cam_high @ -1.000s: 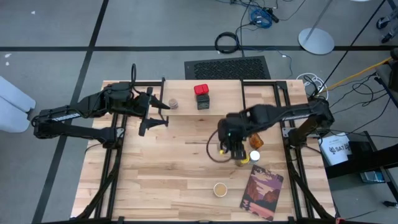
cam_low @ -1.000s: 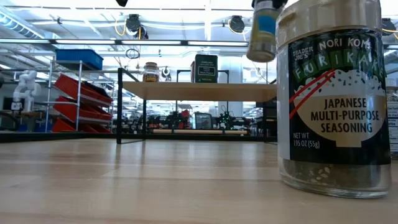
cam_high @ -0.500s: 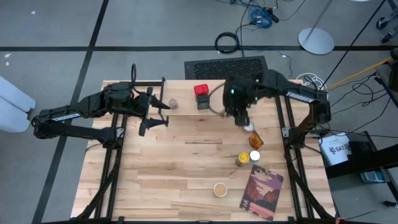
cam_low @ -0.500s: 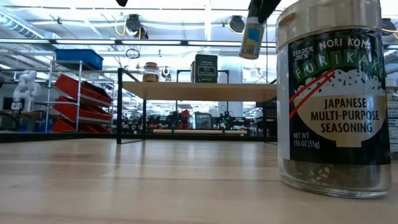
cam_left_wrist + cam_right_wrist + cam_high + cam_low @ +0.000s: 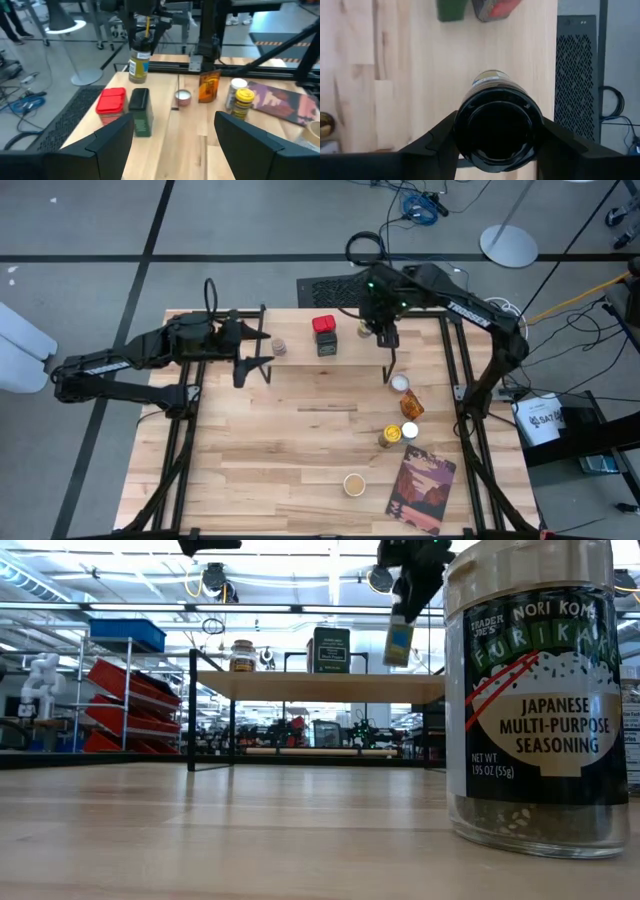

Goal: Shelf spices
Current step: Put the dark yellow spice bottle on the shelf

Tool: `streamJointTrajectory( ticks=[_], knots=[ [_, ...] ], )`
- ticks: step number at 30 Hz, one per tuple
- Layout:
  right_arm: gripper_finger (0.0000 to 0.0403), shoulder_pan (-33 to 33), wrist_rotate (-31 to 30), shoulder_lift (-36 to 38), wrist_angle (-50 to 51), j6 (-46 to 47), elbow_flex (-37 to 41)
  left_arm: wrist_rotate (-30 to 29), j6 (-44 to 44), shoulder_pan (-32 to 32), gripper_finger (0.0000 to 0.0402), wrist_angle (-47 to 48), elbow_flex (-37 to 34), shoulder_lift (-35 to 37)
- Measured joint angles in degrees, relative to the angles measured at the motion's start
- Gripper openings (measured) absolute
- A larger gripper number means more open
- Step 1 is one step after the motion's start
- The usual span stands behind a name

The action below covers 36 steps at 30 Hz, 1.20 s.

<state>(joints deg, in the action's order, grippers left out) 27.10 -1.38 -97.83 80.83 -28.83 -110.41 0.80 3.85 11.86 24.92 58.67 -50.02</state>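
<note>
Above the shelf [image 5: 320, 686], right gripper [image 5: 366, 328] fingers clamp a black-capped jar [image 5: 496, 120]; left gripper [image 5: 262, 348] fingers wide.

Furikake jar [image 5: 540, 700] cropped at top; shelf [image 5: 320, 686] end probably hidden behind it.

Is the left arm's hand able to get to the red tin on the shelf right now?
Probably yes. The left hand is open and empty, hovering beside the shelf, and the red tin sits just past the brown jar. That jar may sit slightly in its path. The right hand holds a jar farther along.
</note>
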Motion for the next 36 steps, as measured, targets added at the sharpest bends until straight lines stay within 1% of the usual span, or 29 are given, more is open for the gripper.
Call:
streamJointTrajectory(
  ticks=[4,9,12,19,22,36],
  knots=[
    [0.0201,1.1,0.2,-2.7,-0.4,-2.6,0.0,-0.6,-0.4,-0.1,0.0286,0.0,0.0,-1.4],
    [0.0201,1.1,0.5,-4.9,-0.5,-3.6,0.0,-0.8,-0.5,-1.6,0.0286,0.1,0.0,-3.8],
    [0.0201,1.1,1.7,-5.0,-0.6,-3.9,0.0,-0.8,-0.4,-2.5,0.0286,0.1,0.0,-5.1],
    [0.0201,1.1,1.9,-4.9,-0.2,-5.3,0.0,-2.0,0.0,-3.1,0.0286,0.0,0.0,-6.2],
    [0.0201,1.1,3.5,-4.9,-0.2,-6.0,0.0,-2.7,0.0,-3.1,0.0286,0.0,0.0,-6.1],
    [0.0205,1.1,3.2,-4.9,-0.4,-6.6,0.0,-2.8,0.0,-3.1,0.0286,-0.4,0.0,-6.1]
  ],
)
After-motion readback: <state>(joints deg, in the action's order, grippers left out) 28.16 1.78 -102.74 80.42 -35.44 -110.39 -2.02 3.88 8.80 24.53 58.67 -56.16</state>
